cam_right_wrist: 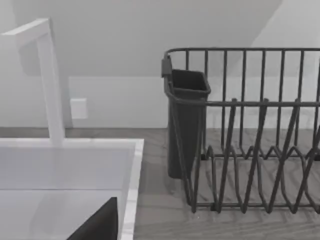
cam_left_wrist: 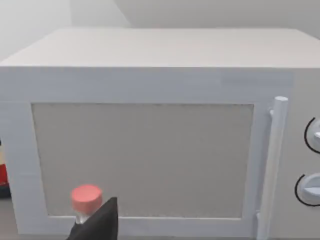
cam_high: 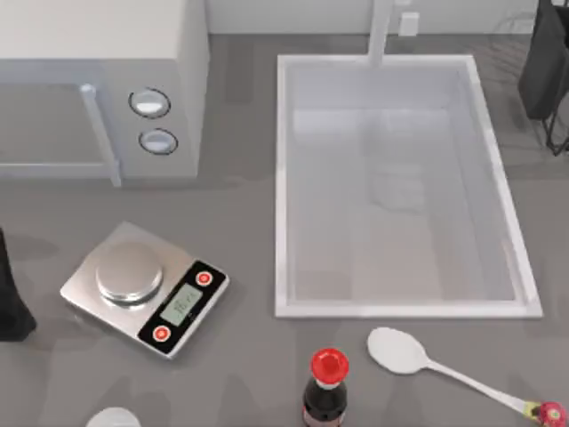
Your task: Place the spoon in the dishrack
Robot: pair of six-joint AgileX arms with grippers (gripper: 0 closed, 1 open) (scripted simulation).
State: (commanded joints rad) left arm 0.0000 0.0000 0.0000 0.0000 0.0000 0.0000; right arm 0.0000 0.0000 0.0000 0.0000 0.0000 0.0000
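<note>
From above I saw the spoon [cam_high: 402, 350] lying on the desk [cam_high: 249, 267] below the sink [cam_high: 284, 178], the dishrack [cam_right_wrist: 250, 150] far right, and I couldn't tell either gripper's state.

A: What sits in the upper left of the top view?

B: A white microwave [cam_high: 102, 84] with two round dials [cam_high: 153, 121]. Below it lies a silver kitchen scale [cam_high: 144, 288] with red buttons.

A: And the middle?

B: A white sink basin [cam_high: 400, 187], its faucet [cam_high: 380, 31] at the top edge. A dark bottle with a red cap [cam_high: 326, 384] stands at the bottom edge.
</note>
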